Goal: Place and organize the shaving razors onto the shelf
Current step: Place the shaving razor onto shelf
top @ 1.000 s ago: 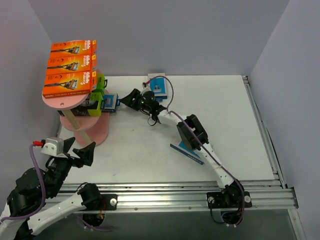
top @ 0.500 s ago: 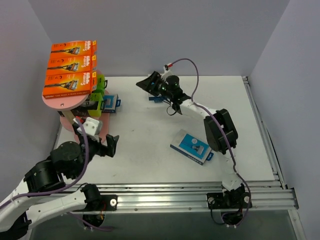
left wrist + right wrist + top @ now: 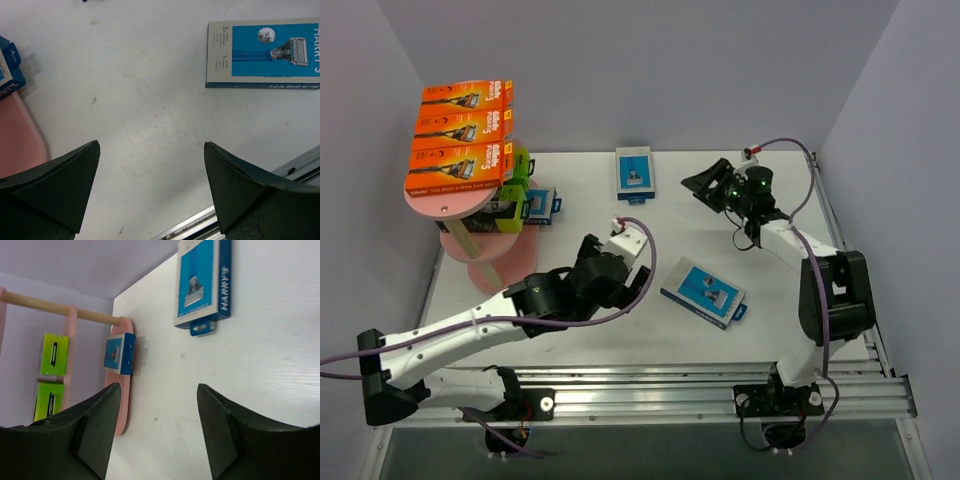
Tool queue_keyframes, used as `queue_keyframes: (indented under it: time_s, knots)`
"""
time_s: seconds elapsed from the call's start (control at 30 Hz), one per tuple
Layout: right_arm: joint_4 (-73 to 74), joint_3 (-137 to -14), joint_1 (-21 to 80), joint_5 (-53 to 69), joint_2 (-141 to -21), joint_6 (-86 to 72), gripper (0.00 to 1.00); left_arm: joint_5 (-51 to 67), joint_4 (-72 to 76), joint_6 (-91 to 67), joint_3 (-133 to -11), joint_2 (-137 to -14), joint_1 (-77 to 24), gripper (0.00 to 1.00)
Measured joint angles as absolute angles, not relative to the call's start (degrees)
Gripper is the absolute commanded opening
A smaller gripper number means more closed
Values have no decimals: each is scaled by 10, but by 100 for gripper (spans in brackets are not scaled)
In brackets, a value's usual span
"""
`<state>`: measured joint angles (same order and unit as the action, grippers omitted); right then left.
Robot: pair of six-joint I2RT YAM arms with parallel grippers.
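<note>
- A white table fills the view. Plain pale lilac walls close it in at the back and on both sides.
- A silver rail runs along the near edge of the table, where your two arms are bolted.
- The pink shelf stands at the far left corner.
- Three orange razor packs lie side by side on its top board.
- Two lime-green packs sit on the board beneath.
- The first blue pack rests on the shelf's bottom board.
- The second blue pack, marked Harry's, lies flat near the back wall, well apart from the shelf.
- The third blue pack, also Harry's, lies flat and skewed in the middle of the table.
- Your left gripper hovers over bare table between the foot of the shelf and the third blue pack. Its jaws are spread wide, with nothing between them.
- Your right gripper hangs above the far right part of the table, pointed towards the shelf — its jaws stand apart and hold nothing.
</note>
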<state>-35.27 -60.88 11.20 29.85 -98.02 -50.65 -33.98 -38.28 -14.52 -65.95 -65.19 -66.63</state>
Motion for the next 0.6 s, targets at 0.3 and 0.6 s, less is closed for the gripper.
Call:
queue_keyframes:
  time_s: [0.3, 0.6]
  knots:
    - [-311, -515, -11, 342, -874, -484, 59, -275, -332, -179, -706, -844, -553, 94]
    - [-284, -488, -41, 376, -842, -462, 59, -234, -262, -192, -716, -980, -468, 94]
